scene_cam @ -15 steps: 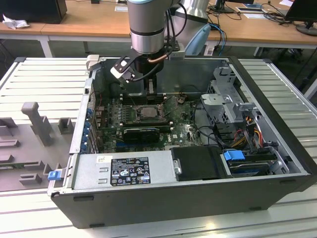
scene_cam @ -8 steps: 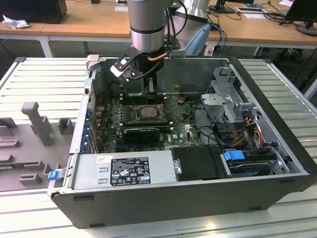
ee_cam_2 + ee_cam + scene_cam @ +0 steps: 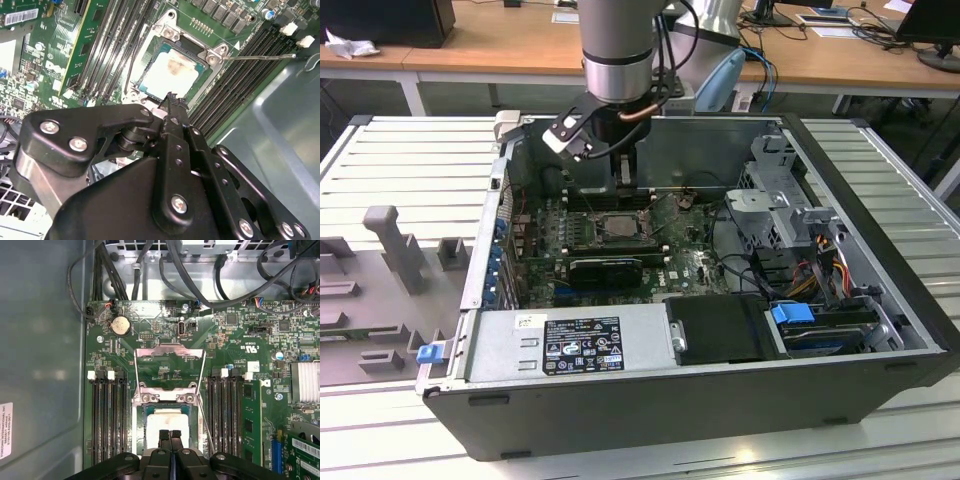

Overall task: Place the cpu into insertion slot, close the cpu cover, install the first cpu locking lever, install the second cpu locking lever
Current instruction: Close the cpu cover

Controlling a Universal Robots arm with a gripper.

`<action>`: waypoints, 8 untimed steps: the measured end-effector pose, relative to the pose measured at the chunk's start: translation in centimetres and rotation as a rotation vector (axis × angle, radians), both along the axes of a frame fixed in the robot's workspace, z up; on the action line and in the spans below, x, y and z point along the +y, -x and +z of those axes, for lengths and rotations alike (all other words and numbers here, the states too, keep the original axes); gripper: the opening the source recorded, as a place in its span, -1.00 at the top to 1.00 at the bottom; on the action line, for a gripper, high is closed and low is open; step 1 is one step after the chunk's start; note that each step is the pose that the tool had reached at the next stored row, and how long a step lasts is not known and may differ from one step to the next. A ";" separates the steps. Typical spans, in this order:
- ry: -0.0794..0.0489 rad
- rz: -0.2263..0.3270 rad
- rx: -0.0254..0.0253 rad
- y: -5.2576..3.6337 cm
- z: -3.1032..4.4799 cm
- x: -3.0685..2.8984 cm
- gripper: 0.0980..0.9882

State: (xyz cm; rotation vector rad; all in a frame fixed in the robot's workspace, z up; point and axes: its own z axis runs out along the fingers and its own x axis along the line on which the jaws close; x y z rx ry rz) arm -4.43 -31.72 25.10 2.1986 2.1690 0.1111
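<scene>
The cpu lies flat in the insertion slot, its pale top smeared with paste. The cpu cover is flipped open, a silvery frame folded back from its hinge beyond the socket. One thin wire locking lever sticks out unlatched beside the socket. Another locking lever curves along the opposite side. My gripper hovers just above the chip's near edge. Its two black fingers are shut together, with nothing between them.
Long black memory slots flank the socket on both sides. Cables hang across the board's far end. The case's metal wall stands close by. In the exterior view, a power supply and drive bay fill the case.
</scene>
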 end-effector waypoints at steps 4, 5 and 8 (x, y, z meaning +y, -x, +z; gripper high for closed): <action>-0.001 0.000 0.0009 -0.67 0.41 -0.04 0.98; -0.001 0.000 0.0009 -0.67 0.80 -0.04 0.98; -0.001 0.000 0.0008 -0.87 1.12 -0.03 0.98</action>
